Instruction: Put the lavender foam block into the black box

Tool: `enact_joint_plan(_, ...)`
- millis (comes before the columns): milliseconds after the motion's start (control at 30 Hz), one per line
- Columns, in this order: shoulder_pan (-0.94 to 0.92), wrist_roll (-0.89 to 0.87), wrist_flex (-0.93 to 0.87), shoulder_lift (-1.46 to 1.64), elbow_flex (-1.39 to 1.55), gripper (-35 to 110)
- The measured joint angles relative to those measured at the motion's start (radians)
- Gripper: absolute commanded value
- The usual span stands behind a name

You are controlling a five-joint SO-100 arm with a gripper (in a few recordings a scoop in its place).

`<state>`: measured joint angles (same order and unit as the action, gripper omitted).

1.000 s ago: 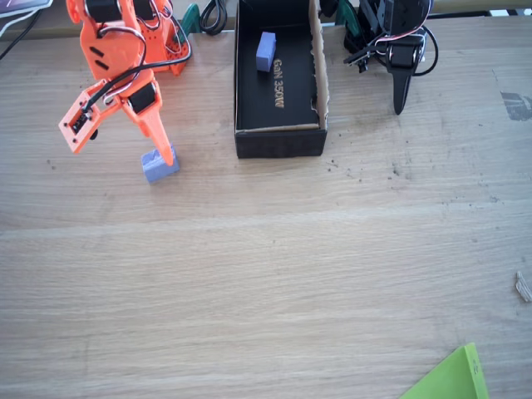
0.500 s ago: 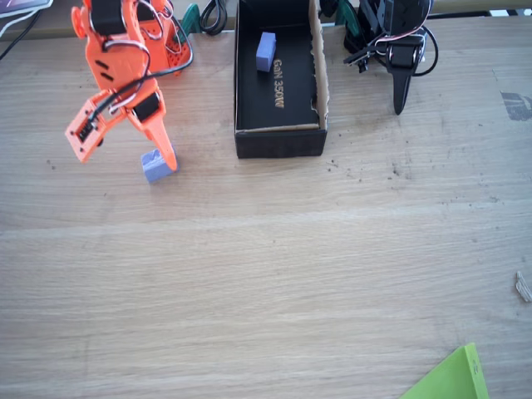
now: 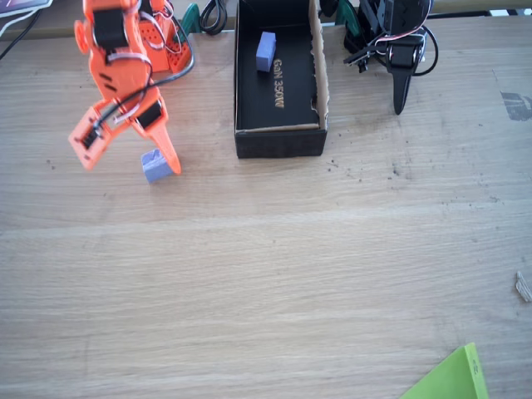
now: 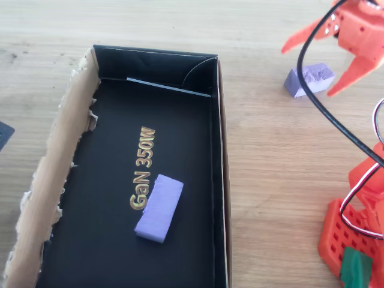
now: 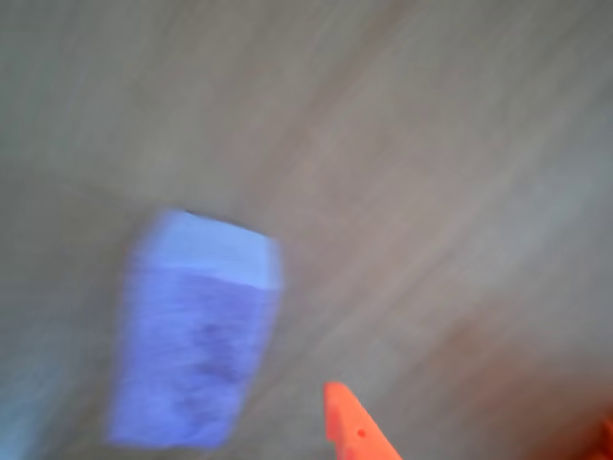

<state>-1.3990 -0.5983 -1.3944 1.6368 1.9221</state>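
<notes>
Two lavender foam pieces: the chunky lavender foam block [image 3: 156, 165] lying between the spread orange fingers [image 4: 355, 70], and a slimmer smooth block [image 4: 159, 207] well apart from them. One black box [image 3: 278, 140]. One green sheet corner [image 3: 449, 378].

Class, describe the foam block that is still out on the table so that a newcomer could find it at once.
Start at the black box at the table's far edge in the fixed view. To its left, on bare wood, the lavender foam block sits between the open fingers of the orange gripper. Unlike the slimmer, smooth block inside the box, it is chunky with one jagged face.
</notes>
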Motion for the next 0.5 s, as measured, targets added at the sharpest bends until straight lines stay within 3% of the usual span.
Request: enact_joint_plan(500, 0.003, 0.031, 0.081, -0.087, 0.002, 48)
